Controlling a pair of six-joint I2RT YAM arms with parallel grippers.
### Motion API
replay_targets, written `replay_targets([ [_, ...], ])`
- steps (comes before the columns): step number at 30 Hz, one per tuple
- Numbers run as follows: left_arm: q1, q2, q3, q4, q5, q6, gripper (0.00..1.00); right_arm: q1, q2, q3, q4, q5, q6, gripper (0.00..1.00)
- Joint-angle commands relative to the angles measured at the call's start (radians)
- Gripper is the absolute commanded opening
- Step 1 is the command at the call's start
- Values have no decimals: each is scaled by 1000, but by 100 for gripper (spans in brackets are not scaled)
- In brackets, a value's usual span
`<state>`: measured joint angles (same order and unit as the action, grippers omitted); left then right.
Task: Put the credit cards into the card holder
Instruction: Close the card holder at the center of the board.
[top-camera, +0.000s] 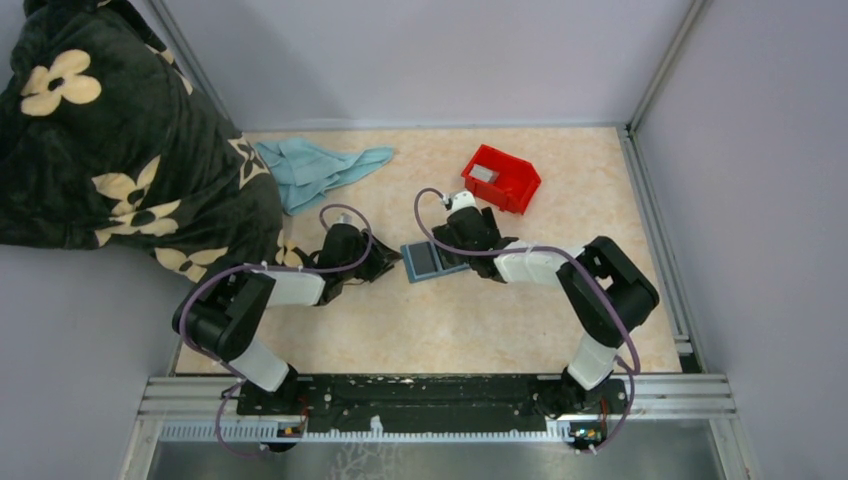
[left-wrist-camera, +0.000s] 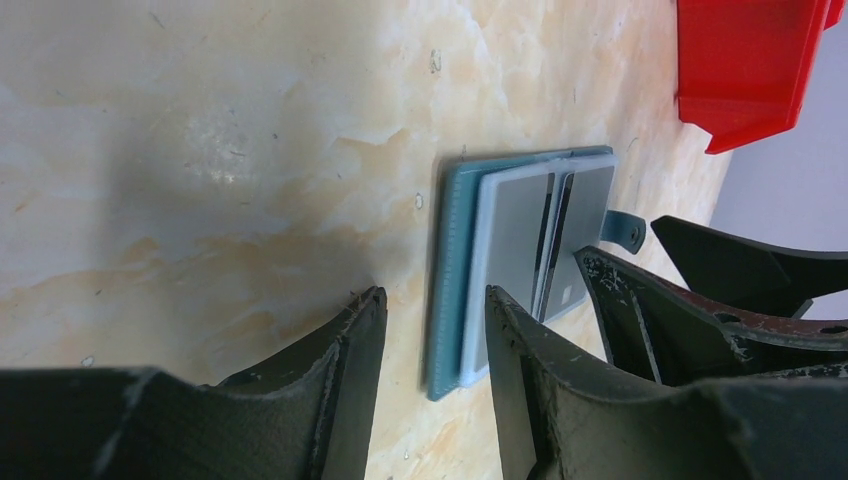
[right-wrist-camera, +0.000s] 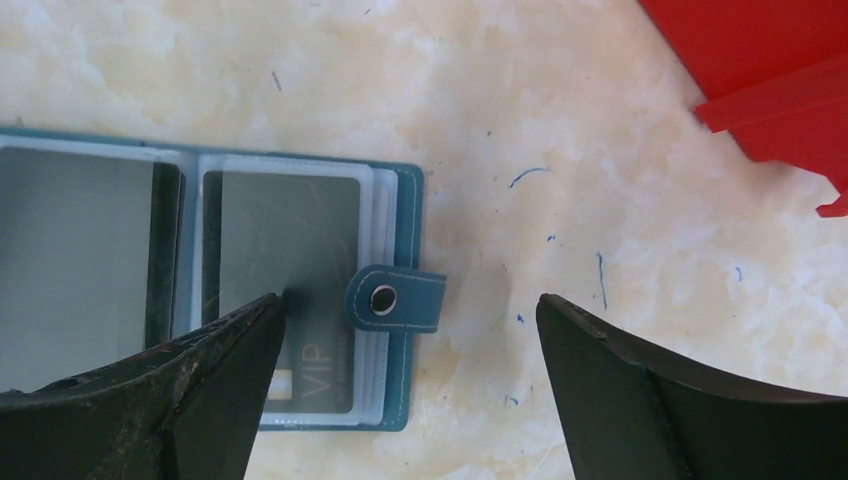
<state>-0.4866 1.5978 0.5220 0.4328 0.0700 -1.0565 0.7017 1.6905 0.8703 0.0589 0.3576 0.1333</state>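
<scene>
The teal card holder (top-camera: 430, 262) lies open and flat on the table between my two grippers. Grey credit cards sit in its clear sleeves: one marked VIP (right-wrist-camera: 290, 230) on the right page, another (right-wrist-camera: 80, 260) on the left page. One more grey card (top-camera: 484, 174) lies in the red bin. My left gripper (left-wrist-camera: 433, 292) stands partly open, with the holder's near edge (left-wrist-camera: 450, 300) between its fingers and nothing gripped. My right gripper (right-wrist-camera: 410, 297) is wide open over the snap strap (right-wrist-camera: 395, 298). Its left finger (right-wrist-camera: 230, 350) is over the VIP card and its right finger over bare table.
A red plastic bin (top-camera: 505, 180) stands just behind the right gripper. A light blue cloth (top-camera: 315, 168) lies at the back left. A dark flowered blanket (top-camera: 110, 140) covers the left side. Grey walls and metal rails enclose the table.
</scene>
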Motion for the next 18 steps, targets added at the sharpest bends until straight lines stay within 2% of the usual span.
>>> replay_targets([
  [1,4,74,-34,-192,-57,56,50,11,30,42,83,77,-23,96],
  [8,5,89,-33,-185,-57,58,50,9,47,35,140,125,-22,86],
  [11,4,91,-35,-183,-59,61,50,1,51,33,144,138,-12,79],
  [18,4,91,-34,-184,-61,59,50,-8,38,27,127,119,6,33],
])
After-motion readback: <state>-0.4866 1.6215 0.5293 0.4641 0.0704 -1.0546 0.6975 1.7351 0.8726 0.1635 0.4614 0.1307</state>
